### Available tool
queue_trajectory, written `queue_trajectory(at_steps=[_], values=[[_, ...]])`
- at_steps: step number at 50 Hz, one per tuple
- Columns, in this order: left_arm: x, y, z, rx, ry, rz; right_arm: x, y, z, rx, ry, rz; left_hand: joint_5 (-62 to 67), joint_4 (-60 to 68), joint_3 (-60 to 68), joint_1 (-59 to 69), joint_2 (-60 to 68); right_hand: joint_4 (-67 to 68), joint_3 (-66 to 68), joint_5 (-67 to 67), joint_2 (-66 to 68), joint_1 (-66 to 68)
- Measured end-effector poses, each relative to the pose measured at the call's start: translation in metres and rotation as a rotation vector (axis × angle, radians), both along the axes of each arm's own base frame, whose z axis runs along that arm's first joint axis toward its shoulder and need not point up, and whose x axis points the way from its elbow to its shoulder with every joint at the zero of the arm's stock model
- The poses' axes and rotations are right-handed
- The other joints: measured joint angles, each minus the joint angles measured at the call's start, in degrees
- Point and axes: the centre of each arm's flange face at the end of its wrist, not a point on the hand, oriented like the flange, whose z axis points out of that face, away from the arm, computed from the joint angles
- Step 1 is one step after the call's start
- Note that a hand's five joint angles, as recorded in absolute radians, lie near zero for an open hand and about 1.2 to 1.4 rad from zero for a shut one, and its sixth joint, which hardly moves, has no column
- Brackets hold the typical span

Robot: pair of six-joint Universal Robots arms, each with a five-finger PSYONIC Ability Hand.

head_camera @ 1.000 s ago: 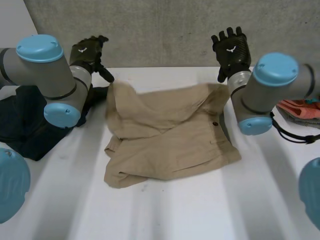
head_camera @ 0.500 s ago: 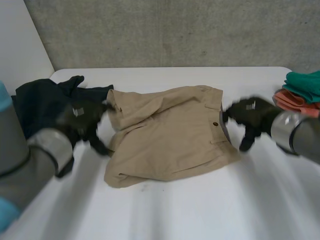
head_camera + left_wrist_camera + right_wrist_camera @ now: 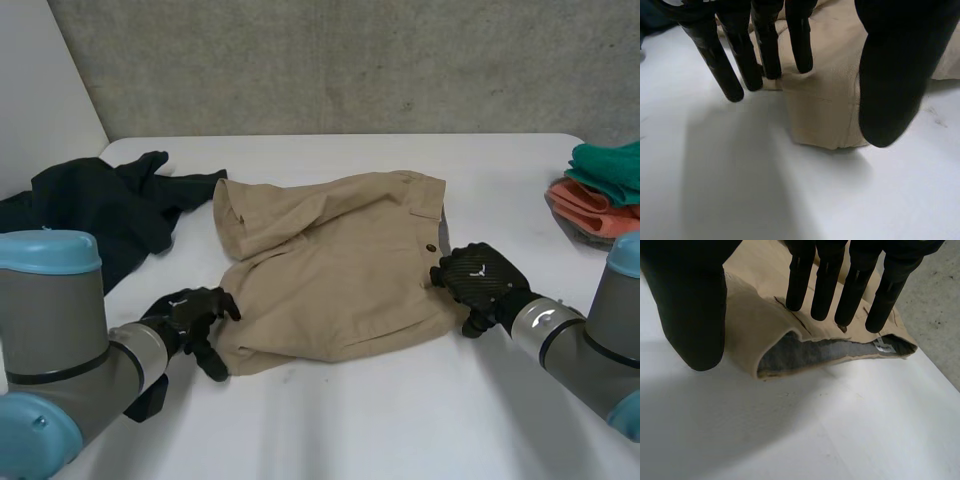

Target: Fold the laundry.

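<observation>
White table: grey lining of shorts faces spread right hand; left hand spread.

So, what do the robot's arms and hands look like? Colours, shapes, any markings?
The left arm and right arm are thick grey tubes with round light-blue caps at the joints. The left hand and right hand are black, each with a small white mark on its back. The fingers are slim black rods with rounded tips; the thumb is thicker.
</observation>
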Motion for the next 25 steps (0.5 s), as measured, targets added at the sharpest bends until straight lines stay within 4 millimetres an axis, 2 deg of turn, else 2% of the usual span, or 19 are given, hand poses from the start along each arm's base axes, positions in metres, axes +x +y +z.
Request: queue_trajectory(at_steps=[4,5,6,7,9,14,17,20,21,24,25], values=[[-0.005,0.001,-0.002,0.001,-0.002,-0.015,0.002,-0.003,-0.001,-0.01,-0.013,0.001,6.3,6.4,6.3,6.4,7.0,3.3,3.3,3.1,3.3,3.6],[-0.007,0.001,-0.003,0.0,-0.003,-0.018,0.003,-0.003,0.0,-0.012,-0.019,0.001,14.5,14.8,14.7,13.4,15.0,9.9,9.8,9.3,10.1,10.8],[-0.008,0.0,-0.003,-0.001,-0.004,-0.02,0.003,-0.004,0.0,-0.013,-0.022,0.001,14.5,14.8,14.7,13.4,15.0,13.3,14.1,12.5,14.5,14.1],[-0.009,0.0,-0.003,-0.003,-0.004,-0.022,0.004,-0.004,0.001,-0.015,-0.03,0.003,26.7,27.2,27.1,25.5,28.1,20.5,21.2,19.5,22.0,20.0],[-0.011,-0.002,-0.002,-0.013,-0.006,-0.024,0.005,-0.004,0.004,-0.019,-0.047,0.006,37.5,38.2,38.0,35.1,37.8,34.3,33.9,33.3,35.0,29.5],[-0.013,-0.005,0.009,-0.039,-0.012,-0.013,0.006,-0.004,0.016,-0.031,-0.073,0.005,39.2,40.6,40.2,35.8,39.7,36.3,35.7,35.3,35.6,29.7],[-0.011,-0.006,0.026,-0.063,-0.018,0.002,0.005,-0.003,0.032,-0.047,-0.083,-0.002,39.2,40.6,40.2,35.8,39.7,36.4,35.7,35.3,35.6,29.7],[-0.006,0.0,0.067,-0.136,-0.023,0.008,-0.002,0.003,0.073,-0.071,-0.078,-0.028,39.2,40.6,40.2,35.8,39.7,36.4,35.7,35.3,35.6,29.7],[-0.005,0.001,0.074,-0.149,-0.024,0.007,-0.002,0.003,0.077,-0.072,-0.076,-0.03,39.2,40.6,40.2,35.8,39.7,36.4,35.7,35.3,35.6,29.7],[0.001,0.015,0.126,-0.285,-0.028,-0.015,-0.014,0.011,0.126,-0.11,-0.059,-0.07,39.2,40.6,40.2,35.8,39.9,36.4,35.8,35.3,35.6,29.7],[0.002,0.018,0.136,-0.318,-0.029,-0.02,-0.018,0.013,0.138,-0.121,-0.056,-0.081,39.2,40.6,40.2,35.8,40.2,36.4,35.8,35.3,35.6,29.7]])
